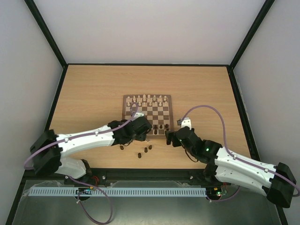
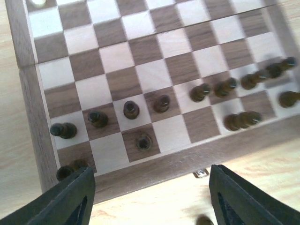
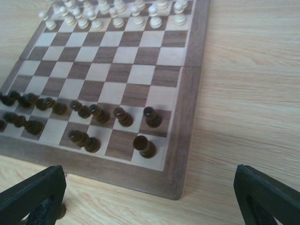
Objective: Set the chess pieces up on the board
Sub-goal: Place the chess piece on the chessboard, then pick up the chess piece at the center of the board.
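Observation:
The board (image 1: 147,112) lies mid-table. Dark chess pieces (image 1: 161,126) stand in its two near rows; in the left wrist view one (image 2: 144,141) stands alone on a dark near-row square, behind it a line of pawns (image 2: 131,109). My left gripper (image 1: 143,131) hovers over the board's near-left edge, open, its fingers (image 2: 70,201) wide apart with nothing between them. My right gripper (image 1: 168,138) is open at the near-right corner, near a dark piece (image 3: 145,146). Loose dark pieces (image 1: 146,151) lie on the table in front of the board.
Cream-white pieces (image 1: 147,99) fill the board's far rows (image 3: 117,16). A small metal latch (image 2: 200,173) sits on the board's near border. The table is light wood, ringed by a black frame (image 1: 56,93) and pale walls.

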